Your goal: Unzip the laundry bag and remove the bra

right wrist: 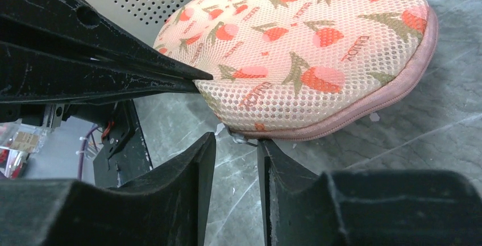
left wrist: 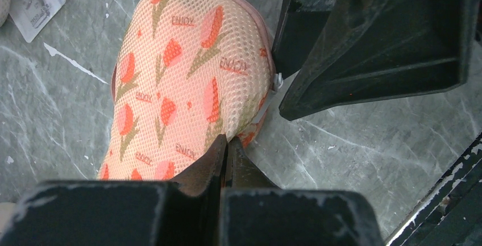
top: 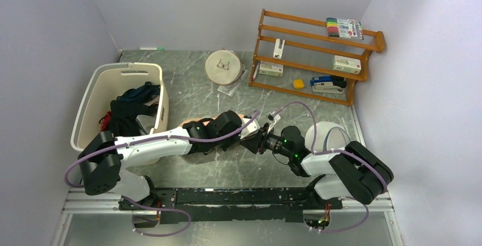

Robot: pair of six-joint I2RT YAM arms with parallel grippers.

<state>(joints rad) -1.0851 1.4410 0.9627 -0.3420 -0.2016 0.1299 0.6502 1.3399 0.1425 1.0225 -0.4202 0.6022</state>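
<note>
Both arms are in over the middle of the bench [top: 199, 90], closer to the near edge than the far one, and that's where the laundry bag [left wrist: 187, 75] lies. It is held up off the surface at its rounded end, peach mesh with red flowers, and from above it is mostly hidden under the left arm.

Left end effector [left wrist: 226, 146]: fingers pressed together, tips nipping the mesh right at the rim of the bag's rounded end. The fabric dimples where they bite.

Right end effector [right wrist: 237, 144] comes in from the other side, well above the bench, fingers parted by a narrow gap. The little metal zip pull [right wrist: 241, 138] sits just at the mouth of that gap. I cannot tell whether the fingers touch it. The zipper [right wrist: 364, 112] along the pink edge looks closed on the stretch that shows.

The two end effectors are very near each other at the same end of the bag.

Around them: the cream basket [top: 94, 95] of dark clothes stands by the left edge, the wooden rack [top: 318, 36] fills the far right corner, a round wooden disc [top: 221, 67] lies toward the far edge, and a white domed item [top: 327, 135] sits by the right arm.
</note>
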